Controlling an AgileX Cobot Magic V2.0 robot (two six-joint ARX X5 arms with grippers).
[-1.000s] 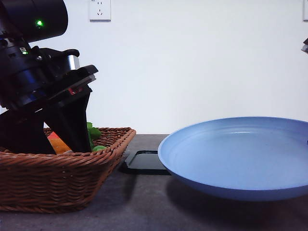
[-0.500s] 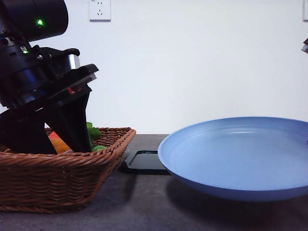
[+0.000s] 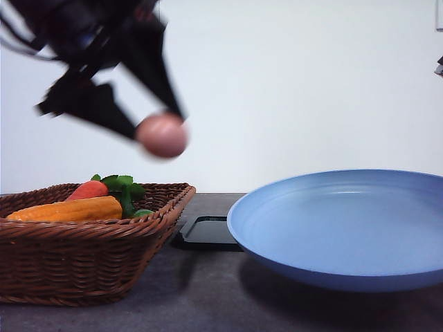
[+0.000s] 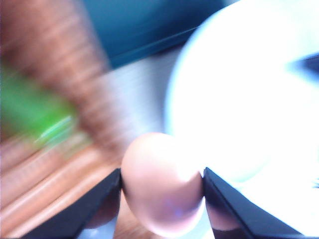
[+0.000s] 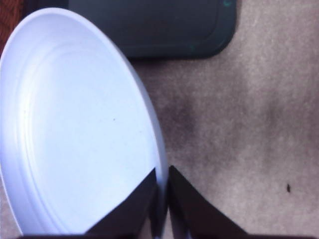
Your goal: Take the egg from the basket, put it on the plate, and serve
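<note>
The grey table (image 3: 208, 297) spreads across the front view, and the light blue plate (image 3: 346, 228) takes up the right half of it, tilted, its near edge lifted off the surface. In the right wrist view the right gripper (image 5: 162, 199) is pinched shut on the plate's rim, 1 finger either side of the edge, gap nearly closed.

Over on the left sits the brown wicker basket (image 3: 83, 256), flat on the table, well apart from the plate. Between the 2, further back, lies a flat black tray (image 3: 208, 232), its right end hidden behind the plate's rim.

Above the basket hangs the left gripper (image 3: 156, 128), dark and smeared with motion blur, high over the basket's right end. Its 2 fingers are clamped on the egg (image 3: 163, 135), and the left wrist view confirms it: the egg (image 4: 162, 184) is squeezed between both black fingers (image 4: 94, 206), touching each side.

Inside the basket lies an orange corn cob (image 3: 69, 209), lengthways along the near wall. Just behind it pokes a red-orange carrot (image 3: 88, 189) with green leaves (image 3: 123, 185) at its right end.

The egg is airborne, clear of the basket rim, left of the plate.
</note>
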